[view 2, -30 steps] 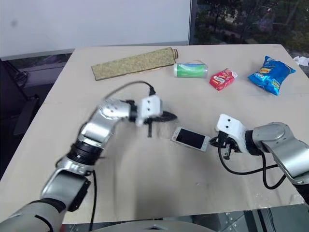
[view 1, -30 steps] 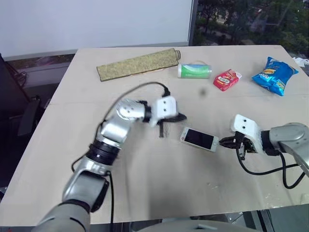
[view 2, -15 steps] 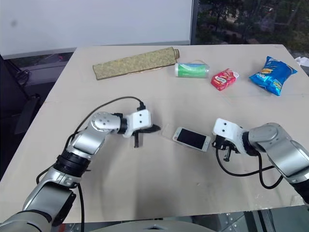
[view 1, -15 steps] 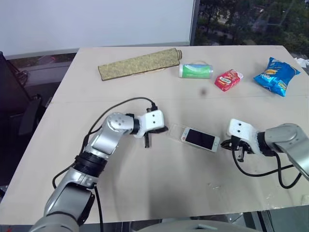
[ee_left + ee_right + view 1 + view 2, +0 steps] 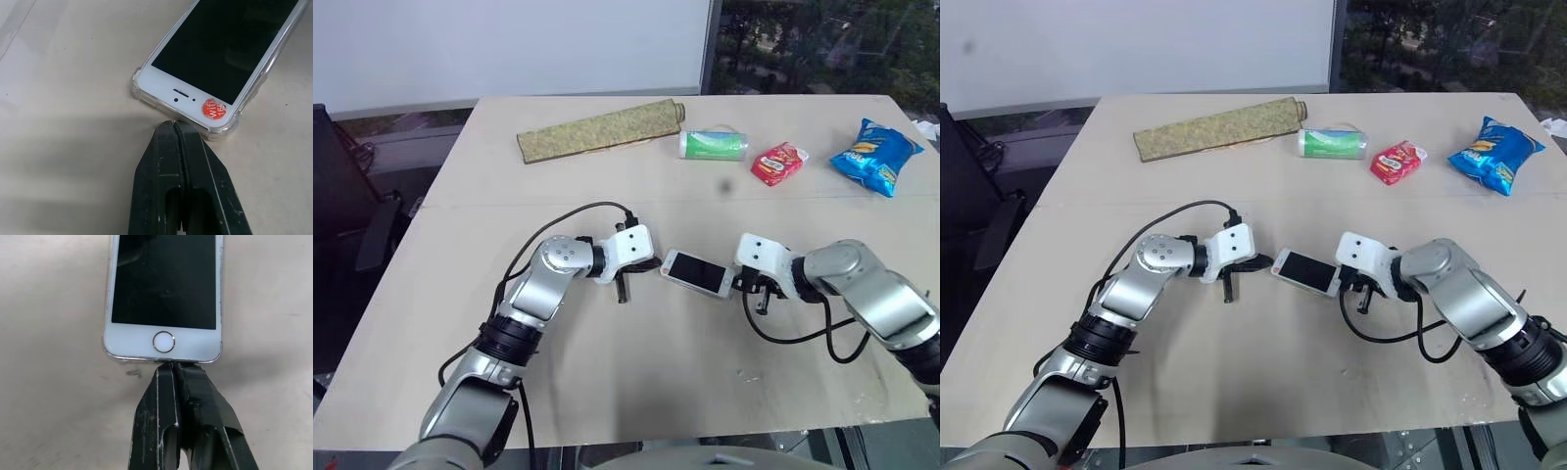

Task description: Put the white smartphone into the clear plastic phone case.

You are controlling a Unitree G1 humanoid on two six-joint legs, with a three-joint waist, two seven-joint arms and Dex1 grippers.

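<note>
Both tools closed against phone ends
White smartphone (image 5: 225,54) sits in clear plastic phone case (image 5: 221,128) between left tool (image 5: 175,128) and right tool (image 5: 172,367), tips touching, gripping nothing.

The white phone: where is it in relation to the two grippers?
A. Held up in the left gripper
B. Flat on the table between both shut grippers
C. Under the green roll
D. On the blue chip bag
B: the white phone lies flat on the table, with the shut left gripper at one short end and the shut right gripper at the other.
</note>
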